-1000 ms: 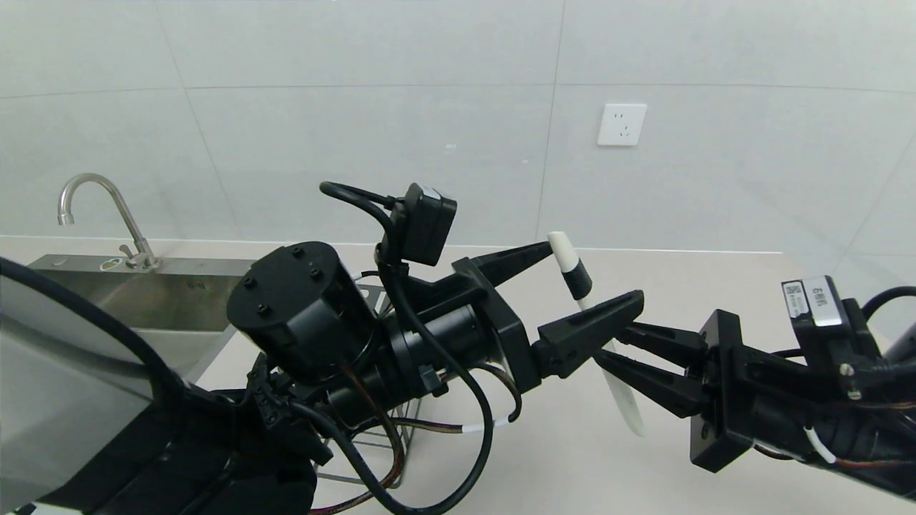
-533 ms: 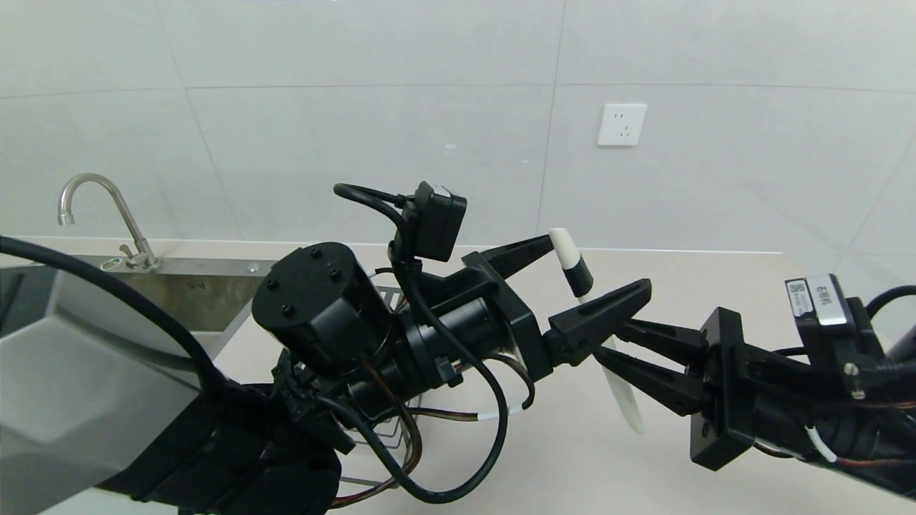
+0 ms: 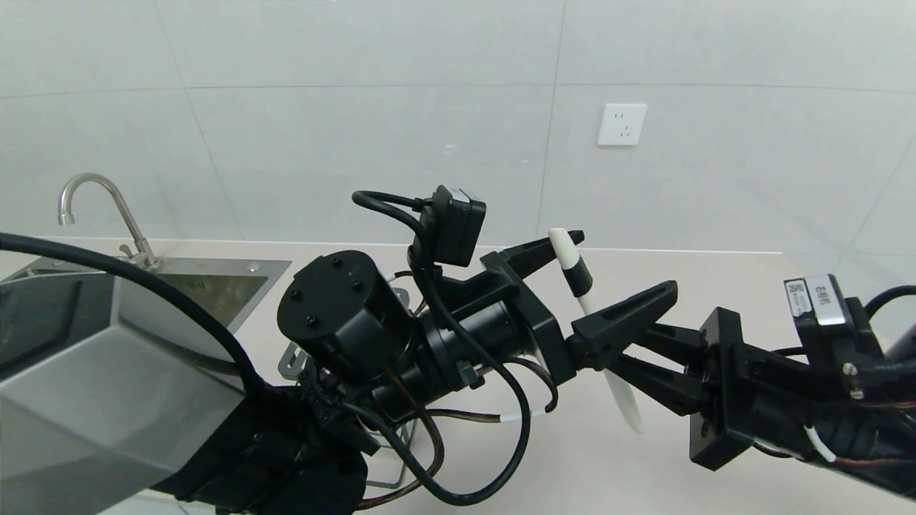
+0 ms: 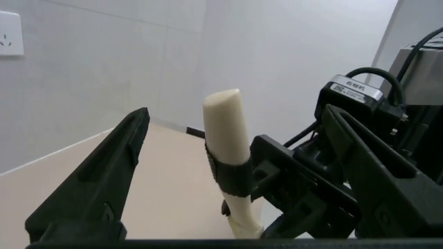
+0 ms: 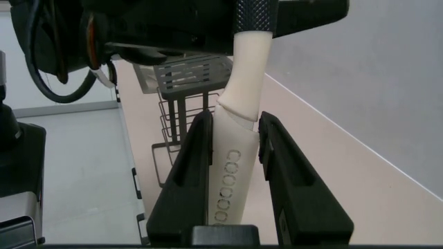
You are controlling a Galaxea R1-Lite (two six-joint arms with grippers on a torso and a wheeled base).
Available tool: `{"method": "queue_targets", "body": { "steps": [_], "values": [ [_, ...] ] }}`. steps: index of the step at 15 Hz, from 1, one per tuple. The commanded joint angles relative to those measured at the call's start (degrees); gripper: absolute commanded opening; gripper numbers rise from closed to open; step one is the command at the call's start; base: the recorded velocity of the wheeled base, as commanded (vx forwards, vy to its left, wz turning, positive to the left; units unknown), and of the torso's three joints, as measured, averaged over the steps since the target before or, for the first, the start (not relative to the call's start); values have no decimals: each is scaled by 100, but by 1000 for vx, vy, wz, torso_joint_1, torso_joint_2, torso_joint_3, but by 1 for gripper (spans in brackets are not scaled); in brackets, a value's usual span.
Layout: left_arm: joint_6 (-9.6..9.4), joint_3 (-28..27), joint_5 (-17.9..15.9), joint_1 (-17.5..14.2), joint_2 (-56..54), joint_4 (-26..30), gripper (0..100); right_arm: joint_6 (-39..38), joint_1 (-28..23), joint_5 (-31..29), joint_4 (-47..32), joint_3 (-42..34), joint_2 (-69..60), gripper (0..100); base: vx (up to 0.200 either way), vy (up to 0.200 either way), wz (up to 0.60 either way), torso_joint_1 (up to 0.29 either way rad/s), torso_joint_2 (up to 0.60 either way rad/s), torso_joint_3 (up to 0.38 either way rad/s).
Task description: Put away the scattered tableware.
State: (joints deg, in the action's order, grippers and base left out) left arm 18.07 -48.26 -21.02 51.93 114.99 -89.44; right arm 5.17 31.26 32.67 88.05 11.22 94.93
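Observation:
A white utensil (image 3: pixel 567 254) with a black band around its handle stands nearly upright above the counter. My right gripper (image 3: pixel 617 345) is shut on its lower, flat part (image 5: pixel 239 138), one finger (image 5: pixel 194 162) on each side. My left gripper (image 3: pixel 626 261) is open, and its two fingers straddle the handle (image 4: pixel 225 131) at the black band without closing on it. One left finger (image 4: pixel 104 180) is clearly apart from the handle. The right gripper (image 4: pixel 297 183) sits just below and behind the handle.
A steel sink (image 3: pixel 222 275) with a curved faucet (image 3: pixel 100 207) lies at the left. A wire rack (image 5: pixel 183 76) stands on the beige counter (image 3: pixel 715 279) under my left arm. A wall socket (image 3: pixel 621 124) sits on the tiled wall behind.
My left arm has moved to the right, so its open fingers now reach farther past the handle. The right gripper and the utensil have stayed still.

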Motion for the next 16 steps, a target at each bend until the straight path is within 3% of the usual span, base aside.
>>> {"method": "queue_targets", "body": {
  "steps": [1, 9, 10, 16],
  "values": [
    [4, -17, 1, 98, 32, 6, 0, 2, 3, 2, 1, 21, -1, 0, 0, 0, 0, 0, 0, 0],
    [13, -113, 71, 133, 58, -12, 0, -77, -129, -103, 1, 170, -9, 0, 0, 0, 0, 0, 0, 0],
    [4, -113, 71, 133, 58, -12, 0, -69, -137, -147, 1, 162, -9, 100, 0, 0, 0, 0, 0, 0],
    [-14, -87, 326, 10, -144, 23, 0, -139, -190, -165, 1, 56, -256, 100, 0, 0, 0, 0, 0, 0]
  ]
}}
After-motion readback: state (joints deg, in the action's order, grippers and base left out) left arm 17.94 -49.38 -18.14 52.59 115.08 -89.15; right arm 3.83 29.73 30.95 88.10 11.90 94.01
